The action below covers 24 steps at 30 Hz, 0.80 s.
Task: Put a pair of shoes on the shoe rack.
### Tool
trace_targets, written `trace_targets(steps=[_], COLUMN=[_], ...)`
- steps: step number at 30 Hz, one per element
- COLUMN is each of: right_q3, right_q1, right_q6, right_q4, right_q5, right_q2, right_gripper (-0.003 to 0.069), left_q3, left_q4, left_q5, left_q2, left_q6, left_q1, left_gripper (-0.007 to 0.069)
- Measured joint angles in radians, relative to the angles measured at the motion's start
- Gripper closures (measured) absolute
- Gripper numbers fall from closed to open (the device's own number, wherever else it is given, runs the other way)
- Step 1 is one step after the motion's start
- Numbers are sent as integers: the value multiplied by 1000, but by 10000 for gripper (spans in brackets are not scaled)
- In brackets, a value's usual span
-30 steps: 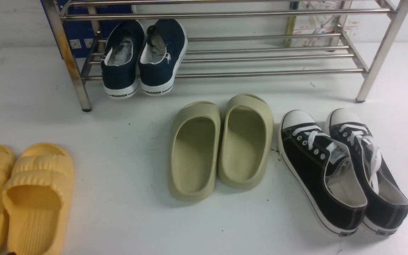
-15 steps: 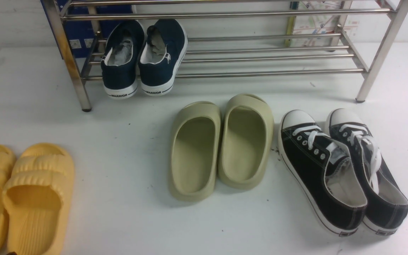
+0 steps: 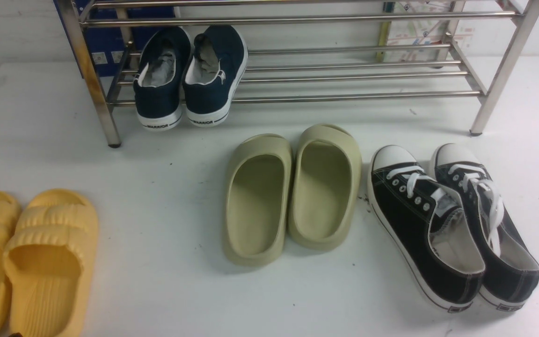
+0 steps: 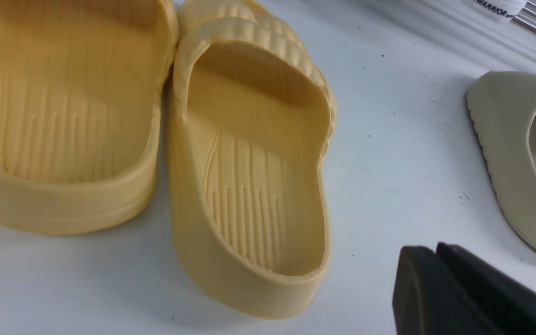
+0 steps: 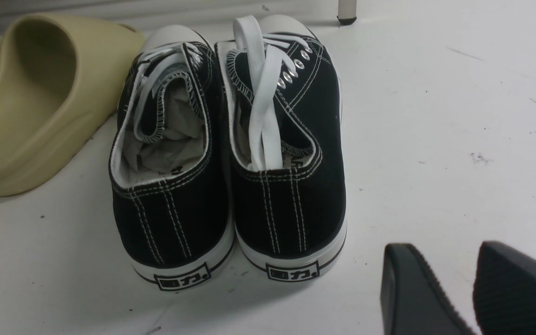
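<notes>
Nearest, left gripper (image 4: 440, 279) pressed together and right gripper (image 5: 454, 288) slightly spread, both empty. At twelve o'clock, navy shoes (image 3: 187, 75) rest on the rack (image 3: 344, 96). Nothing has moved lately; placement looks complete.

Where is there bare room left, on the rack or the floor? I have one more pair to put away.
The shoe rack has its lower shelf bare right of the navy slip-ons. The floor is open between the yellow slides and the olive slides. It is crowded where the olive slides meet the black lace-up sneakers.
</notes>
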State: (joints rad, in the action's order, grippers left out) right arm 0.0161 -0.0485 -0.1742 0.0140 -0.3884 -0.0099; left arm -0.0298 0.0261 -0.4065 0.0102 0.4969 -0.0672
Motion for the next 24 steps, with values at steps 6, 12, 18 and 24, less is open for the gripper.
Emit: trace_targets(steps=[6,12,18,24], right_q3=[0,0,0,0], right_q1=[0,0,0,0], right_q6=[0,0,0,0], right_q4=[0,0,0,0], right_q5=[0,0,0,0], right_q2=[0,0,0,0], right_gripper=[412,412,412,412], left_q3=[0,0,0,0], left_q4=[0,0,0,0], left_q5=[0,0,0,0], left_q2=[0,0,0,0], left_q6=[0,0,0,0], left_q1=[0,0,0,0], left_gripper=[574,568,563,553])
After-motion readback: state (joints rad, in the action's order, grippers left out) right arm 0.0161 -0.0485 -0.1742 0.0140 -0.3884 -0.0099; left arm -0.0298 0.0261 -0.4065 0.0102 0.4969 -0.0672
